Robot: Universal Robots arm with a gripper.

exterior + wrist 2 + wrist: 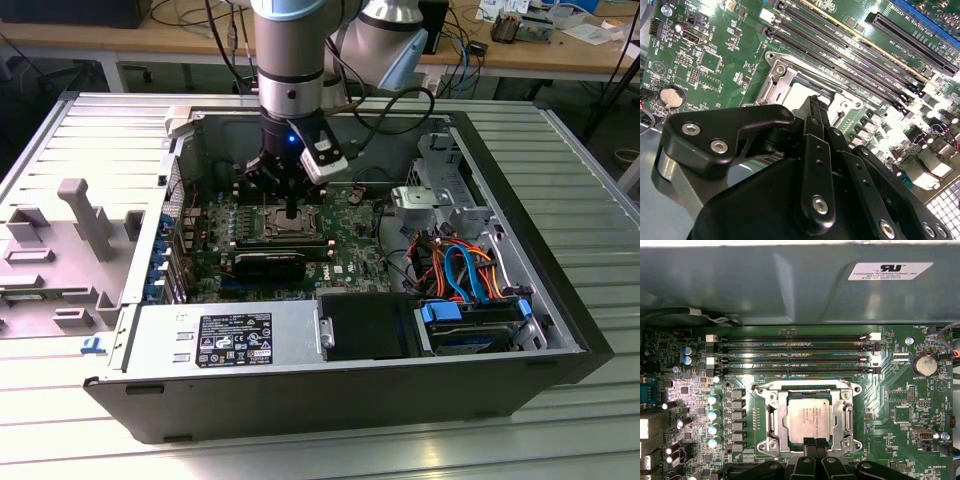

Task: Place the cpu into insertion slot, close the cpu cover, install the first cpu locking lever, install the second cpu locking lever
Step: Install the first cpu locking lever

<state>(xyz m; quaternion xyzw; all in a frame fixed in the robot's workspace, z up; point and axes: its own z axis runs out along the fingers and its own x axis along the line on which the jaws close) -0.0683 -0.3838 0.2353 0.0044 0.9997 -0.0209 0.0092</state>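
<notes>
The tool point(815, 444) stands directly over the socket on the green board point(900, 390), its tips at the near edge of the chip point(807, 415), the edge away from the memory slots point(795, 354); fingers drawn together, nothing seen between them, so it reads as narrow and empty. The chip lies flat inside the insertion slot point(771, 410), square to its frame, dull silver-grey top with faint print. The cover point(845, 412) appears as a silvery frame lying down around the chip, window showing the chip's top; whether it is fully seated cannot be told. In the exterior view the tool point(291, 212) hangs vertically inside the open computer case point(560, 300), near the middle of the board.
</notes>
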